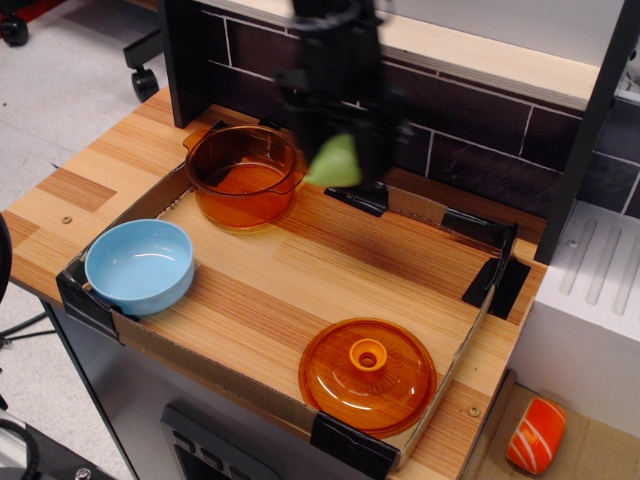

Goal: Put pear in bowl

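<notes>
One green pear is held up in the air by the black gripper.

The arm is seen coming down from the top, a bit blurry, in front of the dark tile wall. The gripper's two fingers are closed tight on the pear, and the pear is lifted clear of the wooden table. The pear is seen just to the right of the see-through orange pot, well apart from the light-blue bowl. Nothing is seen inside the bowl, which is set at the front left corner of the table. Nothing is seen inside the orange pot either. The flat orange lid is laid on the table near the front, away from the pot.
</notes>
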{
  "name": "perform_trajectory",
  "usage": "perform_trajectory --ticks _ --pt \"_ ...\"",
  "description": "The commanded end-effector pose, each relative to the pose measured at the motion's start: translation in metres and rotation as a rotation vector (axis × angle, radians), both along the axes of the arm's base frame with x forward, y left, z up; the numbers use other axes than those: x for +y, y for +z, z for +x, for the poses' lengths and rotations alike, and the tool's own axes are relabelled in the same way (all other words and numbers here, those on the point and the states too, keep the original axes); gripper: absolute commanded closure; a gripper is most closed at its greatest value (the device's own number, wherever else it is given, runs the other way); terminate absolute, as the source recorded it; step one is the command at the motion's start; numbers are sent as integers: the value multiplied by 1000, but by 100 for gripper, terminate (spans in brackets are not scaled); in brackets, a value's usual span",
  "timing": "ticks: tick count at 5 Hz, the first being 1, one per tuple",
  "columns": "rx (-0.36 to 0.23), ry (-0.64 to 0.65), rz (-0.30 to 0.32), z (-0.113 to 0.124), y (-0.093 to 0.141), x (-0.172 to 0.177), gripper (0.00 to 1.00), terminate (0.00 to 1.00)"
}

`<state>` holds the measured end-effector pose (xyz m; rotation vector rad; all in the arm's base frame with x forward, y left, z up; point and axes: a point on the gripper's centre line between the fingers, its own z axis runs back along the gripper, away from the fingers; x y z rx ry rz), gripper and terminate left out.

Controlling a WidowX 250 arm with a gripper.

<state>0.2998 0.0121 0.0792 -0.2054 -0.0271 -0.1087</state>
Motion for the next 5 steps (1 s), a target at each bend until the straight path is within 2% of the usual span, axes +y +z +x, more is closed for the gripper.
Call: perform_trajectory --ticks 1,2,3,4,5 --pt "8 -141 13 -49 15 54 100 0" --pt "30 -198 28 -61 16 80 100 0" --pt "36 -280 39 -76 2 91 100 0" --pt "61 -322 56 -84 -19 94 100 0" --pt "57 -333 85 -87 -33 91 100 0"
